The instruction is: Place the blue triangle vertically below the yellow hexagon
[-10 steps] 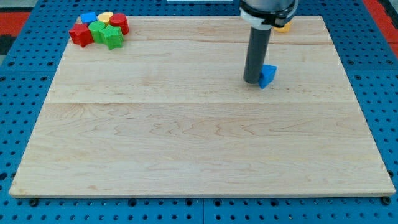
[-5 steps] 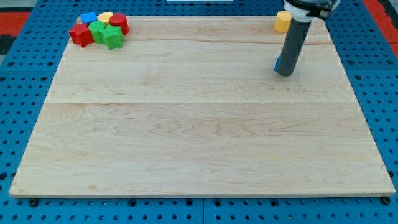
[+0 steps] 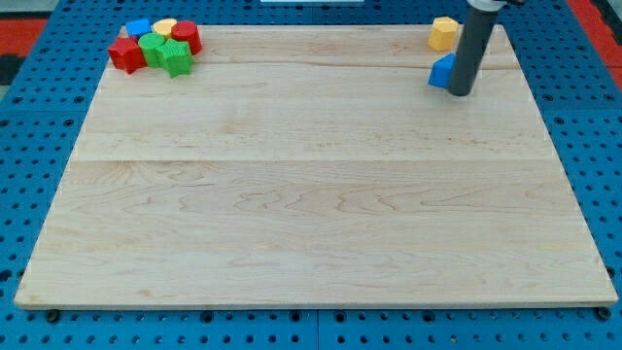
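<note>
The blue triangle [image 3: 442, 72] lies near the board's top right, just below the yellow hexagon [image 3: 443, 33], with a small gap between them. My tip [image 3: 461, 92] stands on the board right against the blue triangle's right side, and the rod hides part of that block. The rod rises to the view's top edge.
A cluster of blocks sits at the board's top left: a red block [image 3: 125, 54], a blue block [image 3: 138, 27], a yellow block [image 3: 164, 27], a red cylinder [image 3: 186, 37] and two green blocks [image 3: 154, 48] [image 3: 177, 58]. The wooden board [image 3: 311, 194] lies on a blue pegboard.
My tip has moved up and to the right across the board, pushing the blue triangle from the upper middle to just below the yellow hexagon.
</note>
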Controlling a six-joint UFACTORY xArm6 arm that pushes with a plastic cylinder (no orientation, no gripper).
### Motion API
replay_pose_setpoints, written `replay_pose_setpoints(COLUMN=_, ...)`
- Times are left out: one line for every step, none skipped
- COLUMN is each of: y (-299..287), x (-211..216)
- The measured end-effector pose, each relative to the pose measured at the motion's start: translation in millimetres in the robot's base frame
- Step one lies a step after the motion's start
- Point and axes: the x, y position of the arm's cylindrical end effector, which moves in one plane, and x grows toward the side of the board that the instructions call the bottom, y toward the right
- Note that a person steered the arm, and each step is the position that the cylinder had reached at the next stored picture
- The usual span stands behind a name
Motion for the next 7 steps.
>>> replay_pose_setpoints(y=16, x=-16)
replay_pose_setpoints(y=23, x=-38)
replay_pose_setpoints(y=24, x=-45)
replay_pose_setpoints(y=24, x=-10)
replay_pose_setpoints(y=13, x=24)
replay_pose_setpoints(y=-21, x=17)
replay_pose_setpoints(y=-34, x=-6)
